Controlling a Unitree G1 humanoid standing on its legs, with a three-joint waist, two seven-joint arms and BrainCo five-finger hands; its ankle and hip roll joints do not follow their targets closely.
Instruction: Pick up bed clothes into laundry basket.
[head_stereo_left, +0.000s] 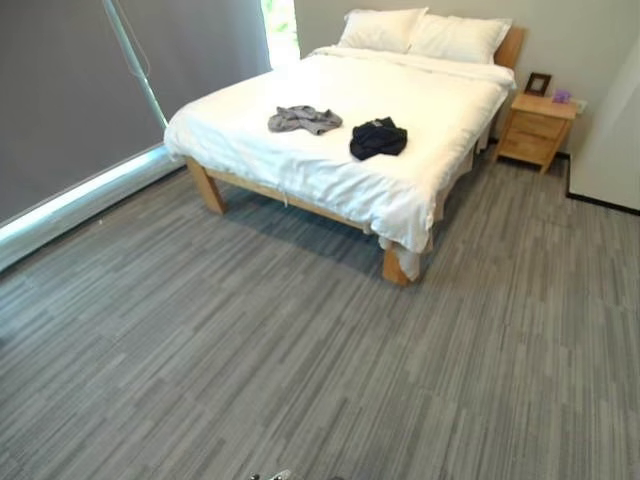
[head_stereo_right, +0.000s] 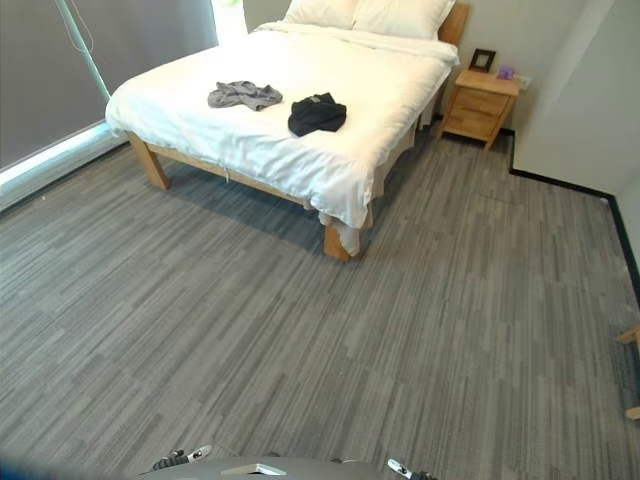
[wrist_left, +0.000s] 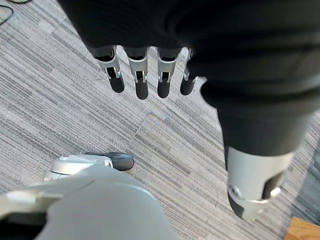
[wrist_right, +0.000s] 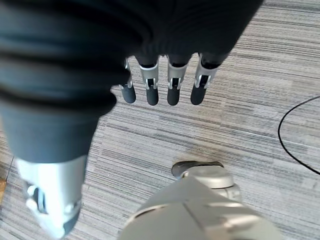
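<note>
Room: bedroom with grey striped floor (head_stereo_left: 300, 380), and a wooden bed (head_stereo_left: 400, 190) with white sheets against the far wall.
Left hand (wrist_left: 150, 75): fingers hanging straight and relaxed over the floor, holding nothing.
Right hand (wrist_right: 165, 80): same deal, fingers loose and empty.
Grey garment (head_stereo_left: 304, 119): crumpled heap, stretched roughly across the bed.
Black garment (head_stereo_left: 378, 138): bunched lump just beside the grey one, no clear direction.
Distance: both garments sit on the bed, well apart from the hands.
Extras: two pillows (head_stereo_left: 425, 32), wooden nightstand (head_stereo_left: 538, 129) next to the bed.

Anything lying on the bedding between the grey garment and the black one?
No. In the left eye view, only bare white duvet separates the grey garment from the black garment; they lie apart.
</note>
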